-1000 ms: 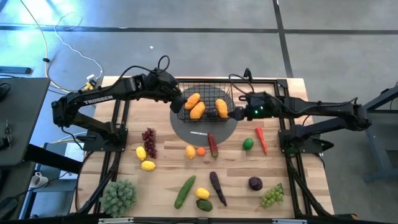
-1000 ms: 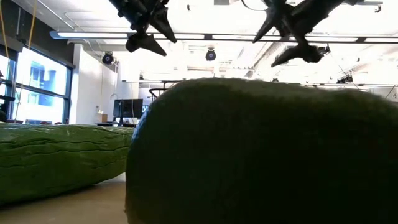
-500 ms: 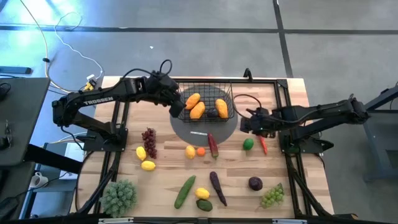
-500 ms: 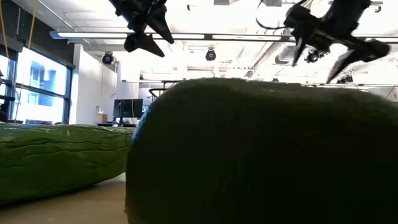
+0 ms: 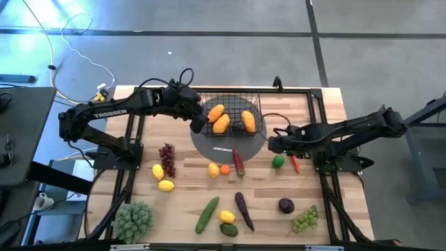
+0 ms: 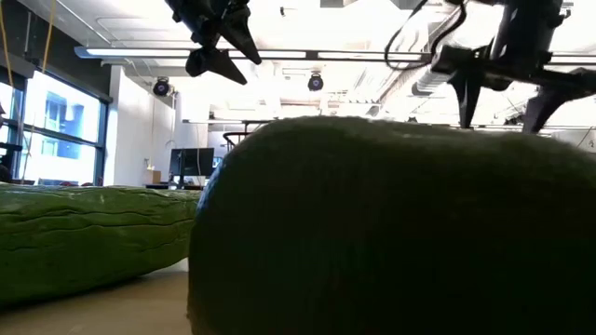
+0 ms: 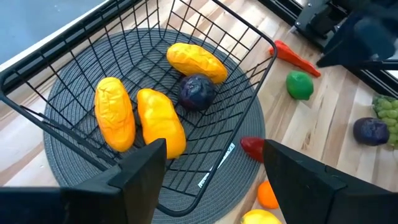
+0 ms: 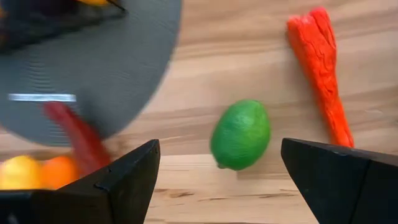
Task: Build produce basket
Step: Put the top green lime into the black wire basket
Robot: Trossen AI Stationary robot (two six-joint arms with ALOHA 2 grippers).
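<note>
Wooden tabletop (image 5: 181, 188) spread with produce, and up at the far middle sits the black wire basket (image 5: 256, 106) on a grey round mat (image 5: 209, 144), already carrying three orange-yellow fruits (image 5: 221, 123) and a dark plum (image 7: 197, 92). Left gripper (image 5: 197, 120) hangs at the basket's left edge, fingers spread and holding nothing. Over on the right, the right gripper (image 5: 274, 144) hovers just above the lime (image 8: 240, 134), jaws wide and empty, with the red chili (image 8: 326, 71) lying just beside that lime.

Wooden table (image 5: 181, 202) under scattered produce (image 5: 278, 161)
</note>
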